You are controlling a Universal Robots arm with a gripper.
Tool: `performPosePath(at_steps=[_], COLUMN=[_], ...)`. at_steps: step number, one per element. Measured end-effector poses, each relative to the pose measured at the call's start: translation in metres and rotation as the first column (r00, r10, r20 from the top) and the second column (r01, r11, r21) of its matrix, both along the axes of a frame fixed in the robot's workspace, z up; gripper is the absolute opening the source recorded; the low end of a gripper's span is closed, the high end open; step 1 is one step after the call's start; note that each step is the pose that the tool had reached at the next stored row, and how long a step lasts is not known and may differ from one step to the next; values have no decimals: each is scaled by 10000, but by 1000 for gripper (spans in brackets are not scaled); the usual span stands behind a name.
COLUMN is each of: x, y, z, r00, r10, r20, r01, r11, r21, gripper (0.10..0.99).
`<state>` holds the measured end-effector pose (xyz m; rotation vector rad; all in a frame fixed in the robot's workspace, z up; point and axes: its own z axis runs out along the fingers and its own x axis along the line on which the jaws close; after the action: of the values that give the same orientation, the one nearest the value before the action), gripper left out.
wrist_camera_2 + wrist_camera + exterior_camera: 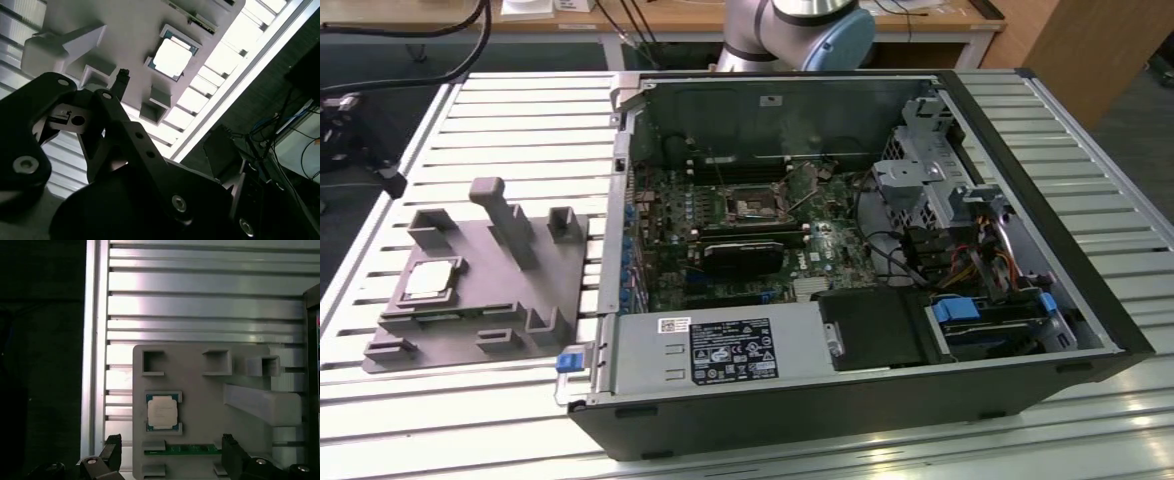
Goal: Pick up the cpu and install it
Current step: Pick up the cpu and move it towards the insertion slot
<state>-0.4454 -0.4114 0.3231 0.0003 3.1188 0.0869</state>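
Note:
The cpu is a small silver square with a green rim. It lies flat in a recess of the grey tray on the exterior view's left, outside the computer case. In the first wrist view my gripper hangs above the tray, open, with its two black fingertips spread wide and nothing between them. There the cpu sits just beyond the gap between the fingertips. The second wrist view shows the cpu past the black finger linkage. The motherboard socket sits inside the case.
The open computer case lies on the slatted metal table, with a black card below the socket and a power supply at the front. The tray has raised posts and holds a green memory stick. The arm's base stands behind the case.

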Motion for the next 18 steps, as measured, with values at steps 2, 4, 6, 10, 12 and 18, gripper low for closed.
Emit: performPosePath(at_steps=[2,4,6,10,12,18], x=[-2,-2,-2,-2,-2,-9], y=[-1,-1,-1,-1,-1,-26], z=[-35,-72,-107,-180,-217,-326], r00=[10000,10000,10000,10000,10000,9999], r10=[14,16,16,16,16,148], r20=[-9,-14,-24,-33,-34,-57], r01=[-14,-16,-16,-16,-16,-148], r11=[10000,10000,10000,10000,10000,9999], r21=[0,1,0,0,1,5], gripper=[878,878,878,878,878,878])
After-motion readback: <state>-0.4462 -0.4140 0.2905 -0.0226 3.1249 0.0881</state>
